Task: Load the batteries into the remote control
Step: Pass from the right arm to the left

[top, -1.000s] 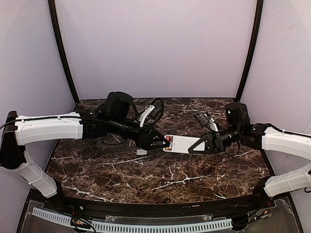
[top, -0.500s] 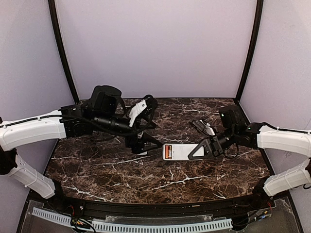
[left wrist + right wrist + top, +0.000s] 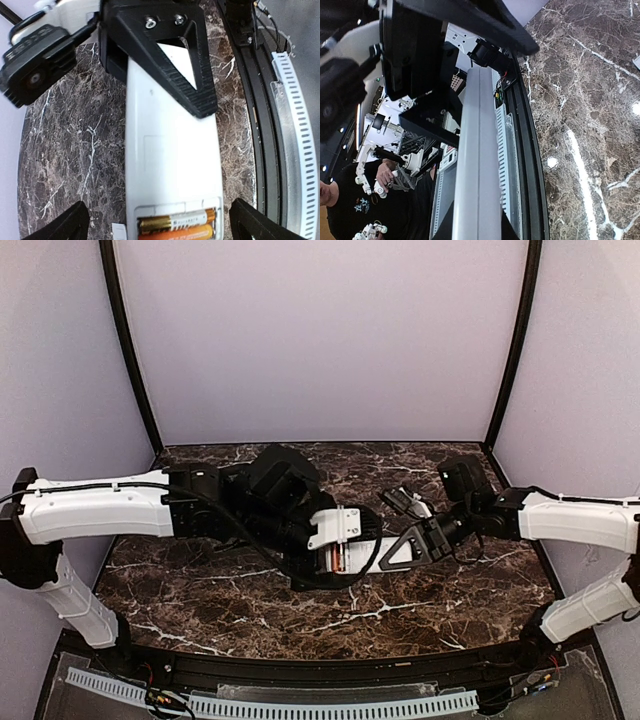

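Note:
The remote control [image 3: 170, 150] lies back up, a white slab high over the marble, also seen in the top view [image 3: 352, 558]. Its open compartment at the near end holds two batteries [image 3: 175, 223], one gold and white, one orange. My right gripper [image 3: 405, 545] is shut on the remote's far end; its black triangular finger [image 3: 175, 55] lies across the white back. In the right wrist view the remote shows edge-on as a grey bar [image 3: 477, 165] between the jaws [image 3: 476, 227]. My left gripper [image 3: 160, 225] is open, its fingertips [image 3: 65, 225] wide on either side of the battery end, not touching.
A small white flat piece [image 3: 119, 231] lies on the marble table [image 3: 200, 590] beside the remote's battery end. The table's black front rail [image 3: 265, 125] runs close along the remote's right side. Purple walls enclose the back and sides.
My left arm has swung right and now hangs over the remote's battery end, covering it from above. My right gripper has kept hold of the remote and shifted it slightly left.

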`<action>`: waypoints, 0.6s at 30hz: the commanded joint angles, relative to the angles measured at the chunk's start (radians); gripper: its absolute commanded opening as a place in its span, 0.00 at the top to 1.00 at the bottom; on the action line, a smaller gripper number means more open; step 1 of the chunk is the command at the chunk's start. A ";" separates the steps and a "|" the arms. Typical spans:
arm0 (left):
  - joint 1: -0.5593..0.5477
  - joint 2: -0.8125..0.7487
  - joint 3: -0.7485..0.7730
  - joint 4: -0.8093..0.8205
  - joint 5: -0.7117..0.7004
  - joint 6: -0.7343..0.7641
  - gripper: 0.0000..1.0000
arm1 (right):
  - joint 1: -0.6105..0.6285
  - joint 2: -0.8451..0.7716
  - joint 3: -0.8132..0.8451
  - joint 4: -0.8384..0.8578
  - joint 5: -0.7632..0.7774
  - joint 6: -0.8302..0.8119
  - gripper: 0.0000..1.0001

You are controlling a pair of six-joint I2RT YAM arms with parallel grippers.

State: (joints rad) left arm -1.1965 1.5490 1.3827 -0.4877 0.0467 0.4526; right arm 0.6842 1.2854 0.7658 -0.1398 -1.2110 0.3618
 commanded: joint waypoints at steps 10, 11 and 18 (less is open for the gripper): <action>-0.081 0.079 0.080 -0.067 -0.234 0.104 0.28 | 0.015 0.056 0.038 0.007 -0.011 0.024 1.00; -0.082 0.084 0.081 -0.064 -0.238 0.103 0.31 | 0.015 0.057 0.038 0.008 -0.012 0.023 1.00; -0.082 0.091 0.063 -0.030 -0.288 0.029 0.54 | 0.010 0.044 0.045 0.008 0.008 0.034 0.91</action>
State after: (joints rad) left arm -1.2766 1.6382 1.4380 -0.5491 -0.1951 0.5186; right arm 0.6899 1.3334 0.7853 -0.1402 -1.1862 0.3843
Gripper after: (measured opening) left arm 0.583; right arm 0.142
